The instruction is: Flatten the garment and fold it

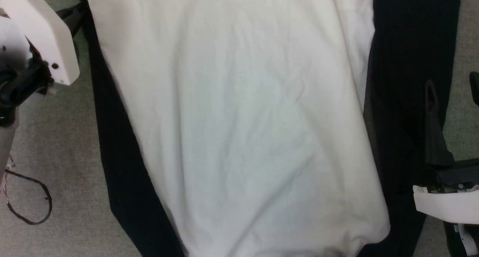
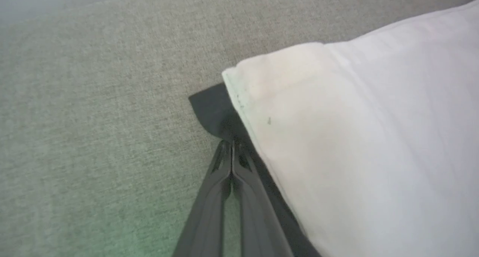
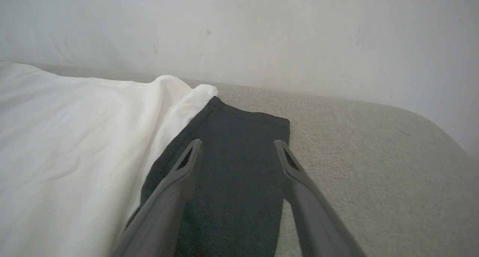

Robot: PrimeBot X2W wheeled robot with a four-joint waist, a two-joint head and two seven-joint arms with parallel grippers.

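Entry: the garment lies spread on the grey surface, its white panel running 12 to 6 o'clock in the head view with black strips at 9 and 3. Expect it to be light, limp and quick to wrinkle or slide, so take it by hems and corners, never mid-panel. Your left gripper has its fingers pressed together on the black corner at the 9 o'clock side, apparently pinching it, while your right gripper holds its fingers apart over the 3 o'clock strip, gripping nothing. Count: one garment, one white panel, two black strips, two grippers.
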